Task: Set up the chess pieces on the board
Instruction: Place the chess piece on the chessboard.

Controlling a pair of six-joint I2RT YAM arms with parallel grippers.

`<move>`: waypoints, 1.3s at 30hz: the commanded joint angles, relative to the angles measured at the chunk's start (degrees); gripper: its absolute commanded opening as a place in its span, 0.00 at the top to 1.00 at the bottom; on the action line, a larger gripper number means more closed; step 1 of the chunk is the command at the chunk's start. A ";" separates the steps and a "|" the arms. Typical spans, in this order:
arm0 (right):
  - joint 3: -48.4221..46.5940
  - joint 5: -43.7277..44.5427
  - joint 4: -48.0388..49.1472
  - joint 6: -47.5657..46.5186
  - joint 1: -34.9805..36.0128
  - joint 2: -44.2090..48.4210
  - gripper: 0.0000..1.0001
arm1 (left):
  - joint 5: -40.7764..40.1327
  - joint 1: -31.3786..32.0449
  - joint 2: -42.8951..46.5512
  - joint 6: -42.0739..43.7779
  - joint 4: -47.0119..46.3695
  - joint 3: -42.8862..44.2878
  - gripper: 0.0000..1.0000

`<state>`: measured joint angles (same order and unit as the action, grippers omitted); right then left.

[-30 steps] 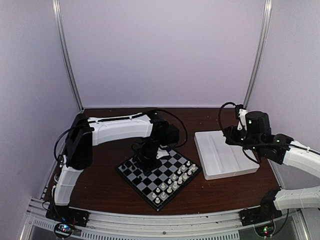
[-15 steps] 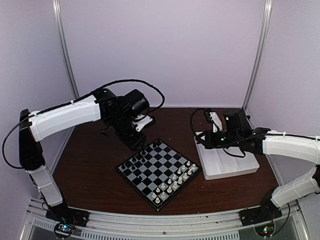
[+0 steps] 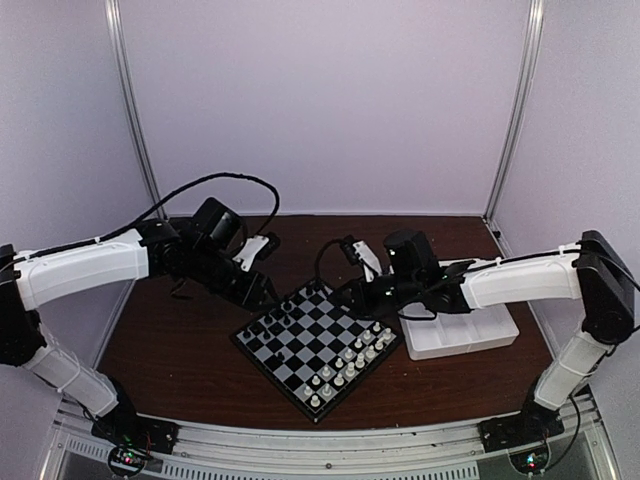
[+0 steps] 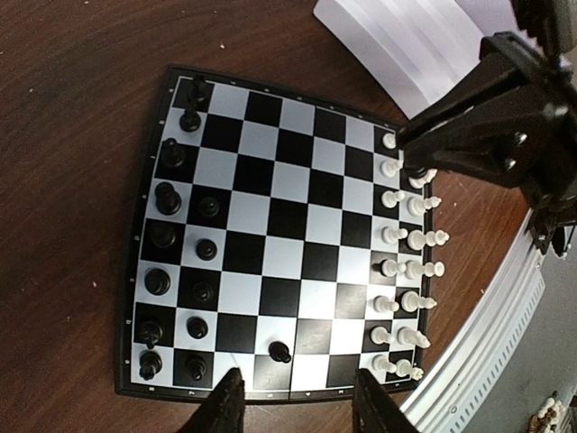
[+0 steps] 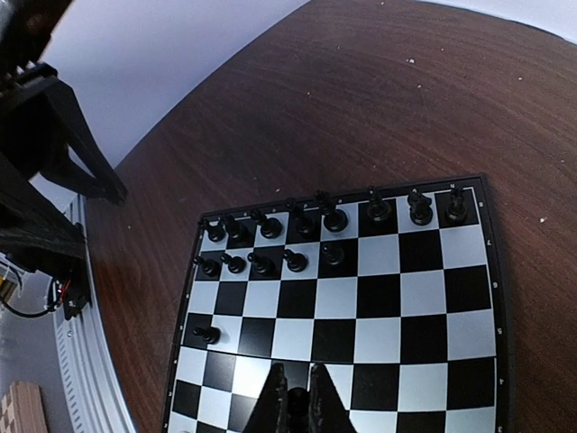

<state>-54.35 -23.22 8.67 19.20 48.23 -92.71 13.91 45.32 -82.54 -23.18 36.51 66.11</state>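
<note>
**Two grippers wait at the board's edges**

The brown table has lots of bare room on the left and at the back. The board lies near the front middle, turned so that one corner points at the arms. The white tray lies on the right, just beside the board.

The left gripper hangs by the board's far-left edge. Its fingers are apart, with nothing between them. The right gripper hangs over the far-right edge. Its fingers are pinched on what looks like a small black piece.

The black pieces stand in two rows along one edge. The white pieces stand in two rows along the edge across from them. The squares in between are bare. One black pawn stands alone out there, close to the side edge.
</note>
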 commanded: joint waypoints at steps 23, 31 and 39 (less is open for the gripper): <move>-8.62 12.23 13.31 -9.06 9.52 -22.03 0.96 | -3.77 -2.34 7.82 0.50 -2.27 -3.93 0.58; -9.54 12.52 11.90 -9.78 9.52 -22.43 0.94 | -3.59 -2.35 7.40 0.65 -2.26 -3.48 0.58; -9.55 12.72 11.57 -9.85 9.52 -22.41 0.92 | -3.60 -2.37 7.04 1.02 -1.97 -3.51 0.58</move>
<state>-62.67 -11.70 20.45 10.20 57.63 -114.30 10.68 43.44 -75.55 -23.46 34.76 61.91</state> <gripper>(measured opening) 0.080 0.419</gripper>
